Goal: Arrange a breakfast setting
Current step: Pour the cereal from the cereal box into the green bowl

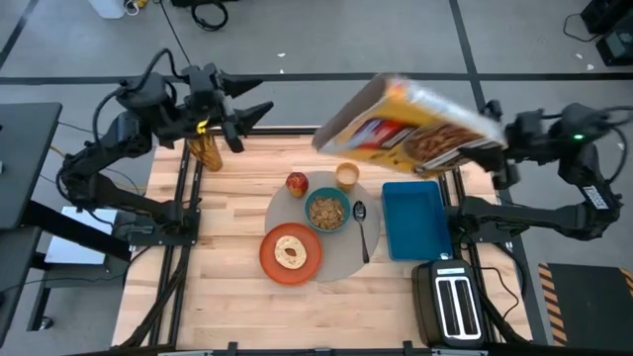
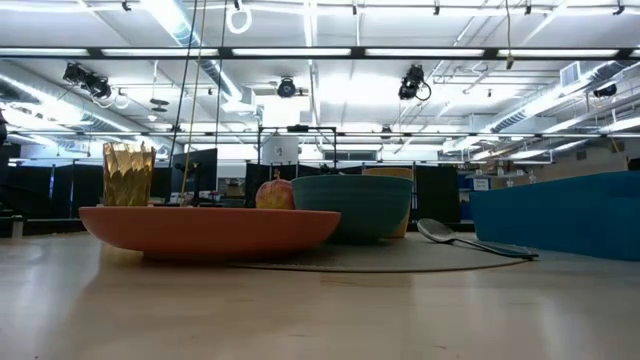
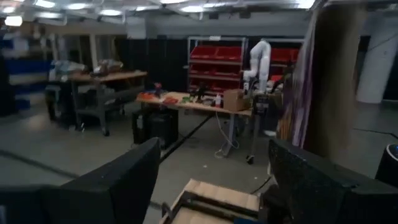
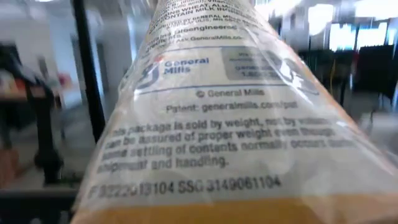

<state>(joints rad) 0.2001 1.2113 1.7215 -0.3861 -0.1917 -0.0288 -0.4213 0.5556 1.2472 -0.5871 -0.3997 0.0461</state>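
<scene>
**Cereal box hangs over a laid breakfast**

From above: the right hand (image 1: 497, 138) grasps a cereal box (image 1: 410, 127) tilted above the cup (image 1: 346, 176); the filled bowl (image 1: 326, 211) sits below on the placemat (image 1: 341, 259). Cereal could spill there. Left hand (image 1: 249, 117), released, waits far off. Low view: spoon (image 2: 470, 238) beside bowl on the desk (image 2: 320, 310). Right wrist view: box fills everything.

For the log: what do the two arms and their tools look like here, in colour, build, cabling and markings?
Both arms are dark, near-black jointed links with black cables along them. The left arm ends in a tool with two dark, tapering fingers. The right arm shows a small green light near its wrist and a white label on a lower link; its tool cannot be made out.
</scene>
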